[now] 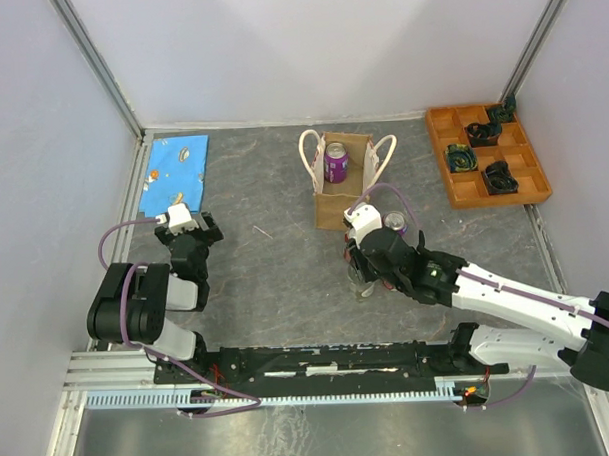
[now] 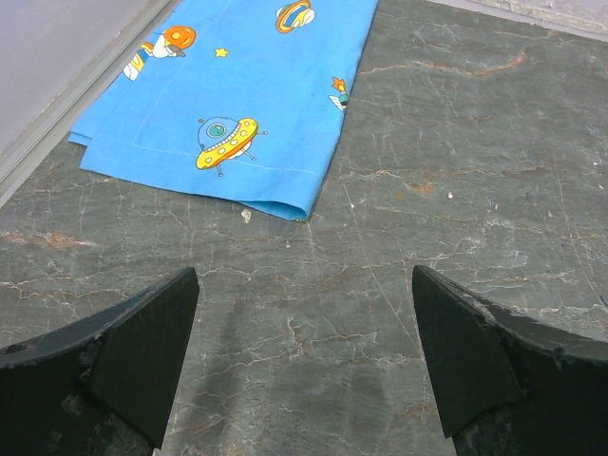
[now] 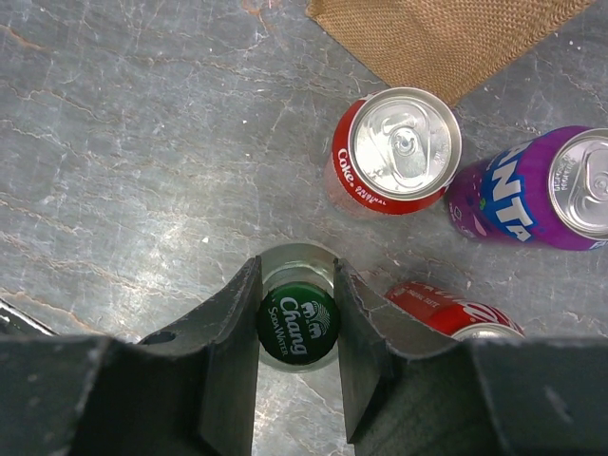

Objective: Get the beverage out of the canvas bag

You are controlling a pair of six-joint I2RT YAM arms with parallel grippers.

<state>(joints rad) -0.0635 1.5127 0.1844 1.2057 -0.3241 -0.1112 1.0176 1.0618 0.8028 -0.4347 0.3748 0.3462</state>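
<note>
The canvas bag [image 1: 336, 205] stands open at the back middle of the table, with a purple can [image 1: 336, 165] upright inside it; its corner shows in the right wrist view [image 3: 446, 33]. My right gripper [image 3: 296, 275] is shut on the neck of a glass soda-water bottle with a green cap [image 3: 297, 324]. It holds the bottle upright just in front of the bag, at or just above the table [image 1: 363, 283]. A Coke can [image 3: 394, 152], a purple Fanta can [image 3: 532, 190] and another red can [image 3: 446, 313] stand beside it. My left gripper [image 2: 304, 285] is open and empty over bare table, at the left [image 1: 190, 232].
A blue cloth with a space print [image 1: 174, 167] lies flat at the back left, also in the left wrist view [image 2: 237, 95]. An orange compartment tray [image 1: 468, 189] with several dark objects sits at the back right. White walls close the back and both sides.
</note>
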